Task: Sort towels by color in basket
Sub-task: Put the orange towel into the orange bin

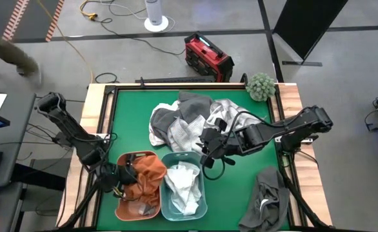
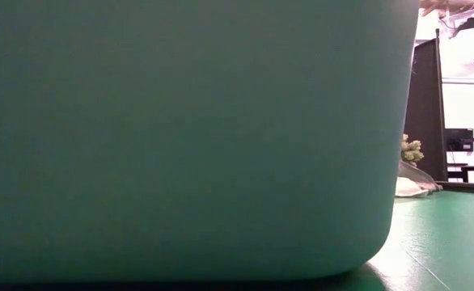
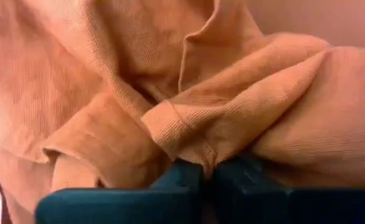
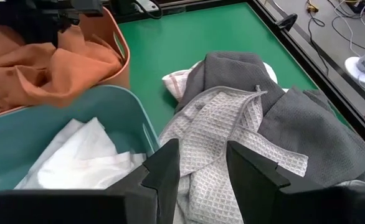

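Towels (image 1: 195, 119) are heaped at the worktop's (image 1: 240, 193) centre. A rust-orange towel (image 1: 147, 174) is pinched by the left claw (image 1: 121, 180) over the orange basket (image 1: 128, 212), evidently for colour-matched deposit. The right claw (image 4: 198, 162) is held spread, empty, above the heap beside the teal basket (image 1: 202, 206), where white towels (image 1: 184, 183) are kept.
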Controlling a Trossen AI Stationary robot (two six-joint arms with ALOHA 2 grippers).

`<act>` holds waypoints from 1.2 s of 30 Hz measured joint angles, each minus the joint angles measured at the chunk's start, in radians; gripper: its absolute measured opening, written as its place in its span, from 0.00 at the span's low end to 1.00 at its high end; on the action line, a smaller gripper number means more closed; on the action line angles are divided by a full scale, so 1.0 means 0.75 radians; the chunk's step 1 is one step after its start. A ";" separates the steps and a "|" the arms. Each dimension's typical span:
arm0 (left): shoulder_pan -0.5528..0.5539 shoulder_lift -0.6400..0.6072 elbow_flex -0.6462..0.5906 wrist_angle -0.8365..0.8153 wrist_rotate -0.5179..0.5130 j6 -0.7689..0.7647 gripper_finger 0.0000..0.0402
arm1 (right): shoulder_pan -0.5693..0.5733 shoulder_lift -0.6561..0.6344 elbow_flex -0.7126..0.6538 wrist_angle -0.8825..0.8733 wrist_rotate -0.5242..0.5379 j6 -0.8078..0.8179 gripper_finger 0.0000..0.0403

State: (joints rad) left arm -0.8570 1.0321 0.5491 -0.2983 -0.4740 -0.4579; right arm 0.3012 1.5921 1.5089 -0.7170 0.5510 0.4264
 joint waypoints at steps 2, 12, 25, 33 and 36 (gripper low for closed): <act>0.000 0.000 0.006 0.025 -0.001 0.019 0.10 | 0.000 0.000 0.000 0.000 0.000 0.000 0.40; 0.000 0.001 0.292 -0.317 0.000 0.117 0.48 | 0.000 0.000 0.000 0.000 0.000 0.001 0.40; 0.000 0.000 0.576 -0.516 0.038 0.295 0.52 | 0.000 0.000 0.000 0.000 0.000 0.004 0.40; 0.012 0.016 0.576 -0.770 0.043 0.195 0.52 | 0.000 0.000 0.000 0.000 0.000 0.004 0.40; 0.055 0.042 0.575 -0.947 0.192 0.073 0.52 | 0.000 0.000 0.000 0.001 0.000 0.004 0.40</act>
State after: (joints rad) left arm -0.8158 1.0636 0.9806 -1.0086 -0.3303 -0.4034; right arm 0.3012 1.5921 1.5089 -0.7166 0.5510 0.4295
